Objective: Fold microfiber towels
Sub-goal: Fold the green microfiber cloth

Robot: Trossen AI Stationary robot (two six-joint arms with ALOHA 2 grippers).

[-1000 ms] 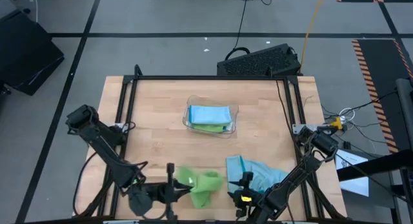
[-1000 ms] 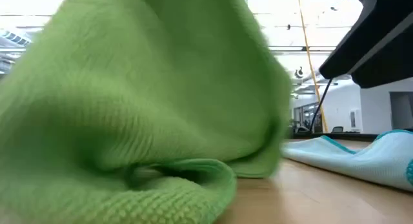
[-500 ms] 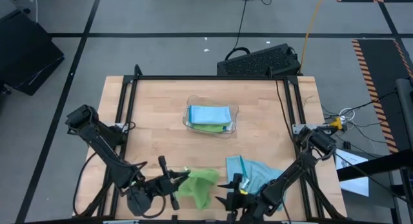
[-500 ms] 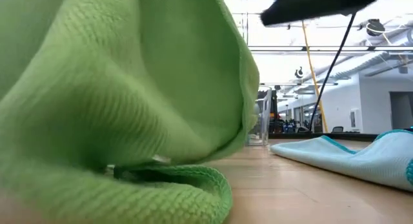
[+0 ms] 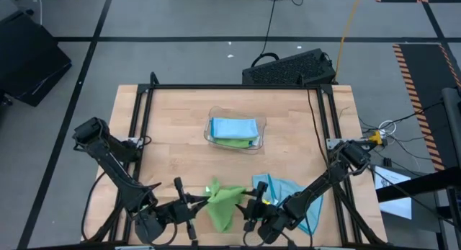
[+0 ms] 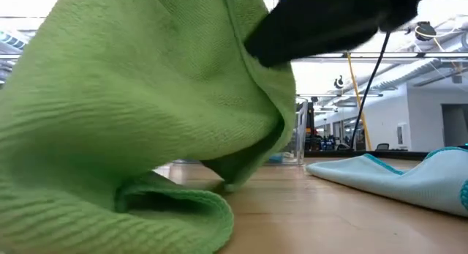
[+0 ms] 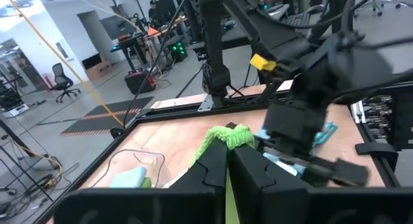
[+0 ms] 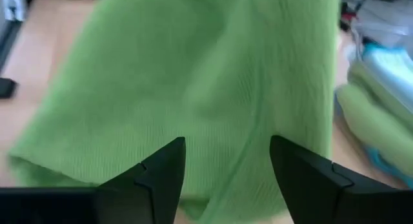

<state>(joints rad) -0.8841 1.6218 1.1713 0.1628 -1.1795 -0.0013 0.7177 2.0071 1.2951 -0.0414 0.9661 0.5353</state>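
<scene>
- left gripper (image 5: 204, 202) pinched tight on one corner of the lime green towel (image 5: 223, 204), lifting it off the table (image 5: 173, 127) at the near edge
- right gripper (image 5: 250, 204) jaws spread wide, empty, just beside the towel's other side; right wrist view: towel fills the gap ahead of the fingers (image 8: 158, 175)
- towel hangs between both grippers, long axis roughly front-back; right arm nearer the free corner, likely next grab
- light blue towel (image 5: 292, 196) crumpled under the right arm
- clear plastic tray (image 5: 262, 132) mid-table holds folded blue and green towels
</scene>
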